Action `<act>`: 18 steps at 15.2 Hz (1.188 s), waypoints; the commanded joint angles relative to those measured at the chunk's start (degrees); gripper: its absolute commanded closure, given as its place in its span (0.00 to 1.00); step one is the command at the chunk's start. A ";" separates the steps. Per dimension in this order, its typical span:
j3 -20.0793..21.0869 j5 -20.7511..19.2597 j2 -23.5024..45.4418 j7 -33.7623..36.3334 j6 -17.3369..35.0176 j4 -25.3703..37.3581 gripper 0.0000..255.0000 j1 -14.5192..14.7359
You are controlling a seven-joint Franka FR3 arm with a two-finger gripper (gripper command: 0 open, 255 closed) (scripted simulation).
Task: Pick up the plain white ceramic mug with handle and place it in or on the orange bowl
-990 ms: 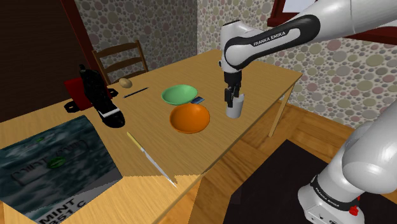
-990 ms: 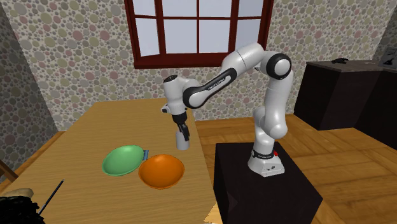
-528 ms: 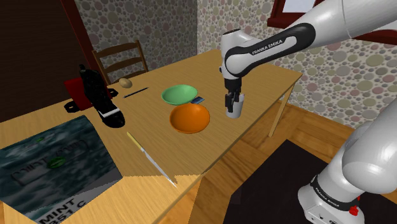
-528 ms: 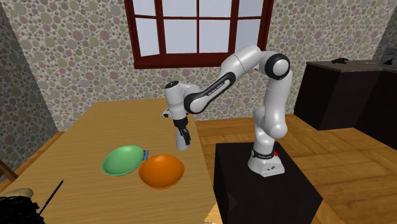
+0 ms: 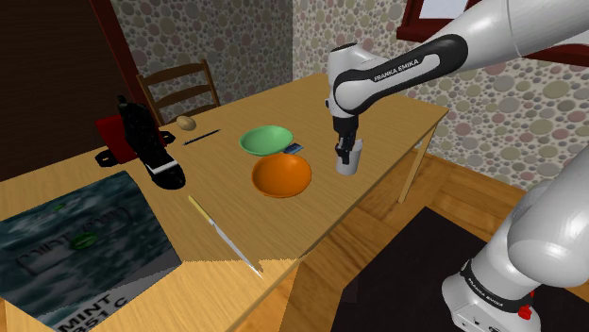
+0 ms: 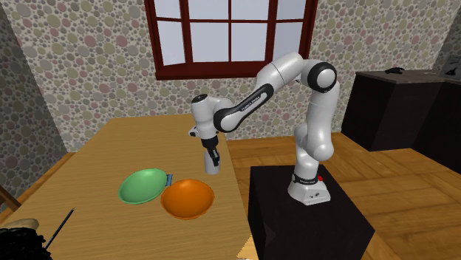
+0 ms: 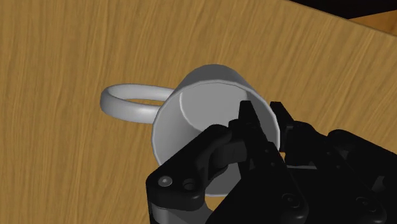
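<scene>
The white mug point(image 5: 347, 169) stands upright on the wooden table point(image 5: 396, 111), near the edge at the shoulder view's right. My gripper point(image 5: 346, 151) comes down on it from above. In the wrist view my gripper point(image 7: 270, 118) is shut on the mug's point(image 7: 203, 102) wall, one finger inside the rim and one outside, with the handle point(image 7: 127, 105) sticking out on the far side. The orange bowl point(image 5: 281, 175) sits a short way to the mug's left in the shoulder view. In the second exterior view the mug point(image 6: 213, 168) is behind and right of the orange bowl point(image 6: 188, 198).
A green bowl point(image 5: 265, 141) lies just behind the orange one, with a small blue object point(image 5: 294, 150) between them. Further left are a black-and-red machine point(image 5: 142, 141), a long thin stick point(image 5: 222, 234) and a large printed box point(image 5: 75, 240). A chair point(image 5: 184, 90) stands behind the table.
The gripper has come down lower over the mug and its fingers have gone from open to shut on the mug's wall. The mug has not moved.
</scene>
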 commanded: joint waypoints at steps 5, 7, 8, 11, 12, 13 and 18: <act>0.00 0.00 0.00 0.00 0.00 0.01 1.00 0.00; 0.00 0.00 0.00 0.00 0.01 0.00 1.00 0.00; 0.01 0.03 -0.34 -0.06 -0.76 0.42 1.00 0.01; 0.02 0.12 -1.26 -0.23 -3.05 1.80 1.00 0.02; 0.02 0.15 -1.55 -0.28 -3.82 2.28 1.00 0.03; 0.03 0.17 -1.82 -0.34 -4.58 2.77 1.00 0.03; 0.05 0.29 -3.01 -0.60 -8.40 5.41 1.00 0.06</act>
